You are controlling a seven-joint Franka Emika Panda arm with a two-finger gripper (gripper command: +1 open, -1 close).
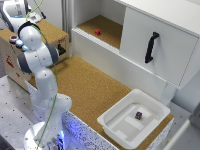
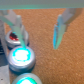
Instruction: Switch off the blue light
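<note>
You read no legible writing; pincer (image 2: pixel 37 31) spread above blurred blue light (image 2: pixel 21 54), red button (image 2: pixel 13 36) at 11 o'clock half hidden.

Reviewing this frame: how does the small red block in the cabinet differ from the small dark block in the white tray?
Colour: the red block is bright red, while the dark block looks dark purple. Place: the red block sits on the cork floor of the open cabinet compartment, while the dark block lies inside the white tray. Both are small and roughly cube-shaped.
</note>
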